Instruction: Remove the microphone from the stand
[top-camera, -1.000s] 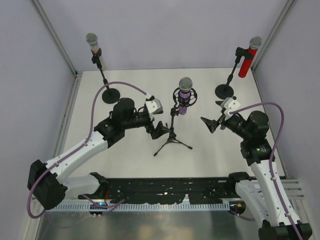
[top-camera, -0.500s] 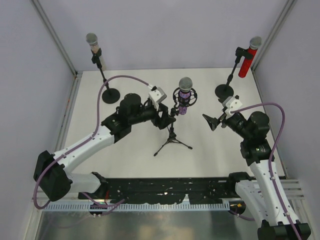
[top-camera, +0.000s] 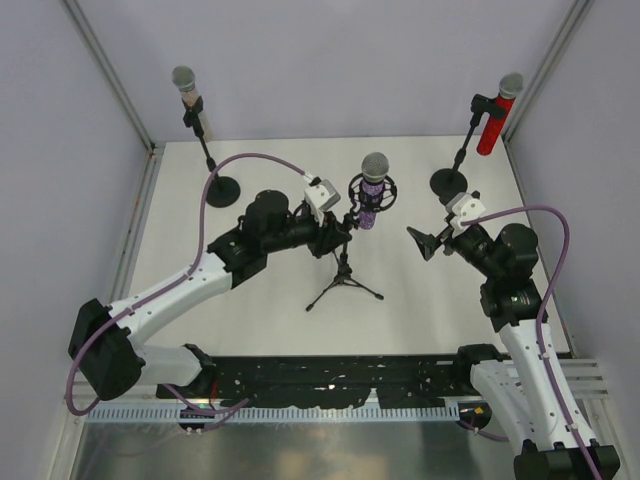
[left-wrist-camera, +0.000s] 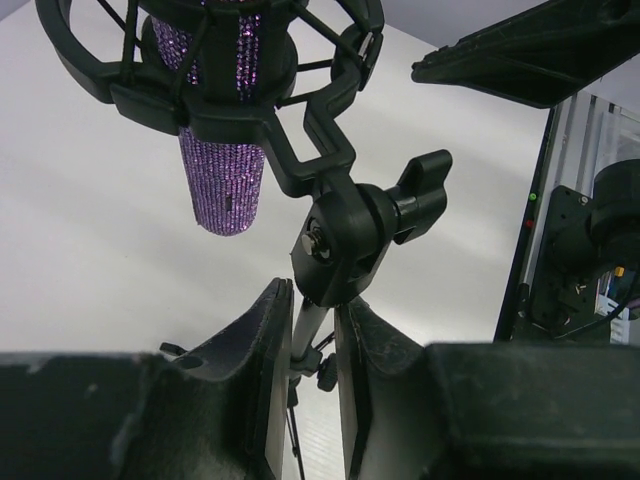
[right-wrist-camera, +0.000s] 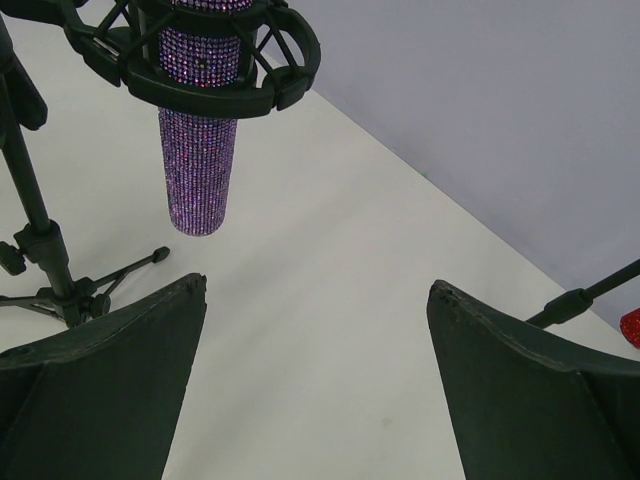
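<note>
The microphone (top-camera: 372, 190) has a purple glitter body and a grey mesh head, and sits upright in a black shock mount on a tripod stand (top-camera: 344, 272) at the table's middle. My left gripper (top-camera: 340, 233) is at the stand's pole from the left, just below the mount. In the left wrist view its jaws (left-wrist-camera: 313, 300) are closed narrowly on the pole (left-wrist-camera: 307, 338) under the swivel joint, with the microphone (left-wrist-camera: 225, 170) above. My right gripper (top-camera: 422, 243) stands wide open to the right of the microphone (right-wrist-camera: 198, 150), holding nothing (right-wrist-camera: 318, 290).
A beige-handled microphone (top-camera: 190, 100) stands on a round-base stand (top-camera: 222, 190) at the back left. A red one (top-camera: 495, 118) stands on a similar stand (top-camera: 450, 183) at the back right. The tripod's legs spread toward the near side. Walls enclose the table.
My left gripper has moved right to the stand and its jaws have narrowed from wide open onto the pole. The right arm has barely moved.
</note>
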